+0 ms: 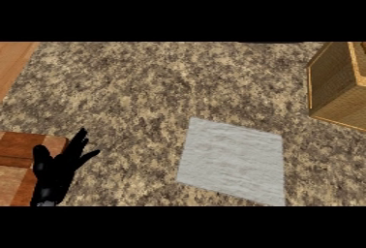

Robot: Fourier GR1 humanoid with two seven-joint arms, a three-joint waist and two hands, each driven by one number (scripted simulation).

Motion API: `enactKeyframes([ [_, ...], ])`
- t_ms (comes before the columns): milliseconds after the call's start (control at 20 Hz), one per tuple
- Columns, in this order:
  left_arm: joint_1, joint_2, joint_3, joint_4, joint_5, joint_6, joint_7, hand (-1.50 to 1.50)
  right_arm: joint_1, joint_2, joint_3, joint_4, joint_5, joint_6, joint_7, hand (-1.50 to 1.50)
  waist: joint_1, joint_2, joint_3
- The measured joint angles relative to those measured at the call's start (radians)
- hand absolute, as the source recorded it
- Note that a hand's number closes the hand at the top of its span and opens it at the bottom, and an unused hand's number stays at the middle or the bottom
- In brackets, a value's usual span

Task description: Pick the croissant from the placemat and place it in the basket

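Counter [143, 87]: speckled brown and grey stone, filling most of the head view.
Placemat [232, 162]: pale grey cloth, lying flat toward the counter's near edge, right of the middle, slightly skewed.
Basket [336, 82]: woven, tan, at the counter's right edge toward the far side, partly cut off by the view, well apart from the placemat.
Left hand [57, 169]: near the counter's near-left corner, fingers straight and spread wide, holding nothing, beside a wooden board [18, 150].
Croissant: cannot tell where it is.
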Motion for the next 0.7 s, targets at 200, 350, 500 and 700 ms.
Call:
enactKeyframes([
  [200,-0.005,0.004,0.014,0.016,0.009,-0.016,-0.012,0.0,0.004,-0.04,0.007,0.042,0.0,0.001,-0.064,-1.5,-0.002,-0.001,-0.001],
  [350,-0.012,0.003,0.021,0.034,0.007,-0.02,-0.027,0.0,0.002,-0.063,-0.004,0.073,-0.013,-0.013,-0.107,-1.5,-0.002,-0.002,0.0],
  [500,0.0,-0.004,0.013,0.011,-0.008,-0.004,-0.005,0.0,0.01,-0.069,-0.026,0.063,-0.043,-0.028,-0.124,-1.5,-0.006,-0.005,0.0],
  [700,-0.001,-0.002,0.02,0.018,-0.015,-0.004,-0.01,0.0,0.014,-0.104,-0.081,0.062,-0.099,-0.031,-0.126,-1.5,-0.01,-0.006,0.0],
])
